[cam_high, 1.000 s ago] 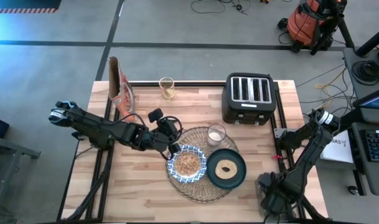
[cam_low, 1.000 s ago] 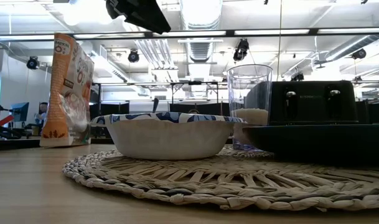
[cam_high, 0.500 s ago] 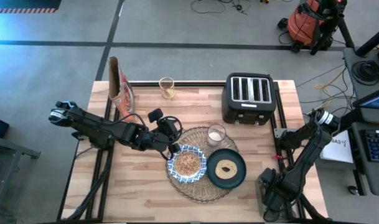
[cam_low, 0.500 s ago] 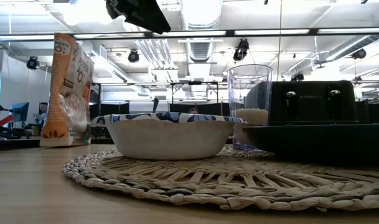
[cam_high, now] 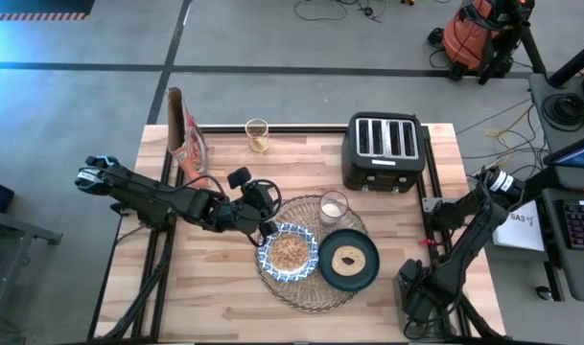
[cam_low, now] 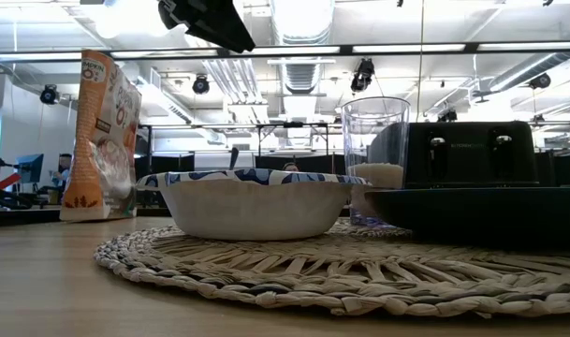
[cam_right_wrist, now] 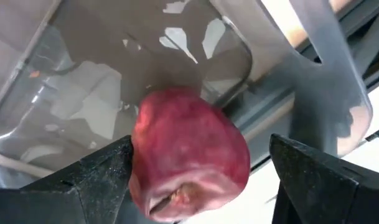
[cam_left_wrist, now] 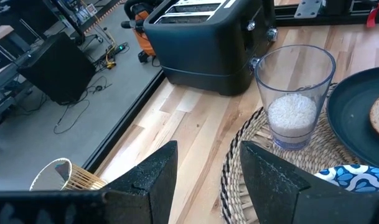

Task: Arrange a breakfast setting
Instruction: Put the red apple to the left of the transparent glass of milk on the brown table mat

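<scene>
A black four-slot toaster (cam_high: 384,151) stands at the far right of the wooden bench (cam_high: 215,287). An orange-brown cereal bag (cam_high: 184,140) stands upright at the far left, a second glass (cam_high: 257,135) (yellowish contents) between them. At the bench's front right corner, a red apple (cam_right_wrist: 189,152) lies in a clear container (cam_right_wrist: 89,93).

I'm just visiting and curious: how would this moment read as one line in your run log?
left gripper: open, empty, at placemat edge | right gripper: open around red apple, over table's front right corner | bowl, plate, glass: on placemat

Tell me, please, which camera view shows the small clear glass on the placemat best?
The left wrist view: the clear glass shows close, white contents visible. The high view shows it small from above; the low view half hides it behind the bowl.
</scene>
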